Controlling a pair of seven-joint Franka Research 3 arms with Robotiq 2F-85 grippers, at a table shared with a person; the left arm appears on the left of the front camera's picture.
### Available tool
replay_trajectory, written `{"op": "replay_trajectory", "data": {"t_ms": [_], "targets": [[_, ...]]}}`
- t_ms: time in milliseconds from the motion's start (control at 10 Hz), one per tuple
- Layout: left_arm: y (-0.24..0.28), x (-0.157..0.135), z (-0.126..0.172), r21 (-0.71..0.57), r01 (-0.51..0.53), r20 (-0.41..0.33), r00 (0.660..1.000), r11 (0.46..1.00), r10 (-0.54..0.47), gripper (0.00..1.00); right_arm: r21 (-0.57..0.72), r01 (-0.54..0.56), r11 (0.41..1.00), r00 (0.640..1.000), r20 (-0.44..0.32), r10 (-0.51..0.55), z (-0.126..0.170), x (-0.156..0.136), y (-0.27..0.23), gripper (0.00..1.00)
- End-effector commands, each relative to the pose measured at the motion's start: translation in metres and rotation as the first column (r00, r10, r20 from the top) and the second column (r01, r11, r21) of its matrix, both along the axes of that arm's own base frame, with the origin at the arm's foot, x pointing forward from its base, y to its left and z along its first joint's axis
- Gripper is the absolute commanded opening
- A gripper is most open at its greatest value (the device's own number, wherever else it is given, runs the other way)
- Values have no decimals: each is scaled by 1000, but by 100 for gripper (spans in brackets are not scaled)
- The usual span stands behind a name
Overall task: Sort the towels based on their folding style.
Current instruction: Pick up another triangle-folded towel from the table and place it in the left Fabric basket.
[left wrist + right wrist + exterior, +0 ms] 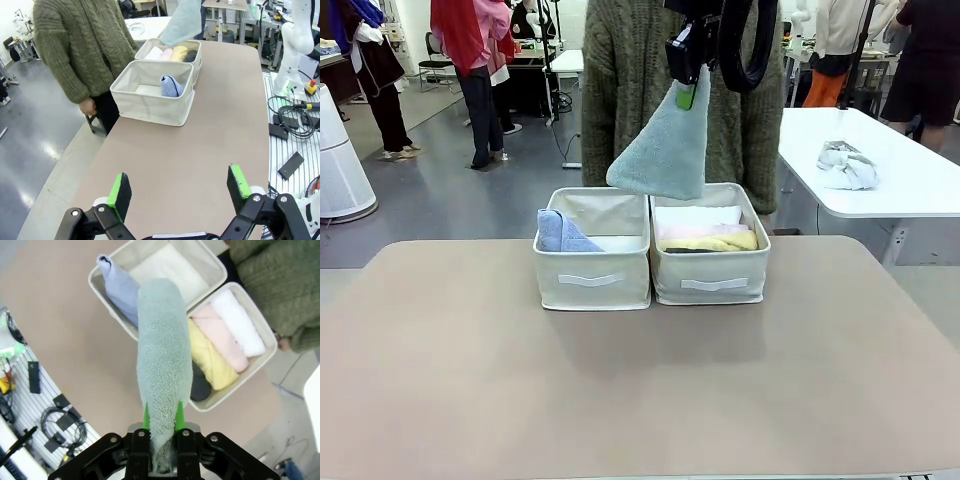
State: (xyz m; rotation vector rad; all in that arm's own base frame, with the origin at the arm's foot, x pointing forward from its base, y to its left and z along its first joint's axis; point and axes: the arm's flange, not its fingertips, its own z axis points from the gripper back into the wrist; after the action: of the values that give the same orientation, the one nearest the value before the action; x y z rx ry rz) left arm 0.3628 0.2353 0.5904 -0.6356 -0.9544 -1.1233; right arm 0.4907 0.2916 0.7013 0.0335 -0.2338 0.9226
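Hanging from the right hand (688,97), whose fingers pinch its tip, the soft grey-green cone-folded terry towel (665,148) is above the two cream fabric bins on the surface, the last towel unsorted. The light blue cone towel (560,233) lies in the left bin (591,278); white, pink, yellow and dark grey rolls (220,347) fill the right bin (710,282). The left hand (180,192) stands open and empty.

The near table (620,400) is bare, open to any approach. The left bin (592,262) has free floor beside its blue towel (558,233). The right bin (710,260) is packed with rolls (220,340). A hanging green towel (665,150) and a person (630,80) crowd the far edge.
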Motion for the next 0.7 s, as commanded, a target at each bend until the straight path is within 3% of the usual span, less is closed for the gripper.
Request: {"op": "replay_trajectory", "data": {"t_ms": [0, 300, 600], "targets": [[2, -3, 0, 7, 12, 10, 1000, 1000, -12, 100, -6, -102, 995, 993, 61, 102, -5, 21, 20, 18], [2, -3, 0, 7, 12, 10, 1000, 1000, -12, 100, -33, -191, 981, 966, 170, 194, -23, 51, 48, 18], [2, -3, 0, 7, 12, 10, 1000, 1000, -12, 100, -29, -288, 957, 942, 170, 288, -45, 81, 71, 18]]}}
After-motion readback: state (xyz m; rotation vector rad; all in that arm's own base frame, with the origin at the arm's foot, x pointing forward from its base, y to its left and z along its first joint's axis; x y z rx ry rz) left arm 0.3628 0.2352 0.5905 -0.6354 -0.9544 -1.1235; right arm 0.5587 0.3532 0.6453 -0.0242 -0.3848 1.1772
